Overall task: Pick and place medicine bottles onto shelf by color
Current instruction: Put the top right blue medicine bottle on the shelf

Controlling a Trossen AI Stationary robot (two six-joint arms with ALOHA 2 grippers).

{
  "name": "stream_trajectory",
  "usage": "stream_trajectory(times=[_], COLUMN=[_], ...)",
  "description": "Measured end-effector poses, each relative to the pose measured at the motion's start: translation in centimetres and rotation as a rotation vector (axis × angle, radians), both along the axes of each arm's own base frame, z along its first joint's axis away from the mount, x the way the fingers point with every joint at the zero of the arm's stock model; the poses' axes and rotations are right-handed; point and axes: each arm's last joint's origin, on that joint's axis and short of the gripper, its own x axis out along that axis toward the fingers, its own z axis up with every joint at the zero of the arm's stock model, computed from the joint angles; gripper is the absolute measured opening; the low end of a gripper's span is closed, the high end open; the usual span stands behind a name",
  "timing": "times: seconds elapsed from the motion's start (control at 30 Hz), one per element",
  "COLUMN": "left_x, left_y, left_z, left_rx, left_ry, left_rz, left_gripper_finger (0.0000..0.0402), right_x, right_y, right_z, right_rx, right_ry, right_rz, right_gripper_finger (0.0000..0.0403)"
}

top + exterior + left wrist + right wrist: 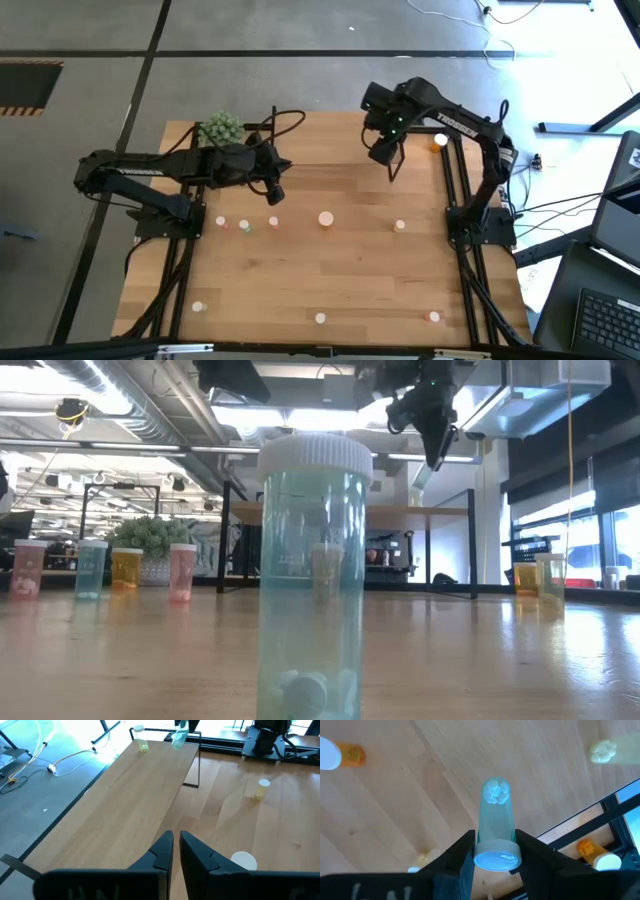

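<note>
We see a teal bottle (313, 575) standing nearest the low camera. Farther off, the right gripper (492, 857) clamps another teal bottle (495, 815) (white pills inside) above the shelf (145, 785). The left gripper (176, 851) is closed, empty.

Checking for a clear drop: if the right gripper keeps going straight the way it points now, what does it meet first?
Probably the shelf board. The right gripper, shut on a pale green bottle, points down at bare wood; the bottle's bottom end would touch first. No other bottle sits in that line, though the gap is hard to judge.
</note>
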Motion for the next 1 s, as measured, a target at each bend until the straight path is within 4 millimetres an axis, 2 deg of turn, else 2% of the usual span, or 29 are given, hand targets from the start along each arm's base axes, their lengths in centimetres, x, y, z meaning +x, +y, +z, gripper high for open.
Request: stream_trajectory(times=[0.2,0.47,0.8,1.0], left_x=[0.3,0.8,0.8,0.9], left_y=[0.2,0.5,0.9,1.1], left_z=[0.1,0.6,0.8,1.3], left_rx=[0.001,0.036,0.008,0.05], left_ry=[-0.024,-0.069,-0.111,-0.142], left_rz=[0.007,-0.037,-0.007,0.007], left_gripper_finger=[0.0028,0.0028,0.0028,0.0025], right_x=[0.6,0.7,1.1,1.2], right_y=[-0.4,-0.3,0.5,0.7], right_z=[-0.7,-0.7,-0.7,-0.7], right_rx=[0.01,0.011,0.012,0.012], right_ry=[0.02,0.02,0.02,0.019], right_rz=[0.004,0.007,0.036,0.043], right_gripper_finger=[0.0131,0.0131,0.0131,0.0131])
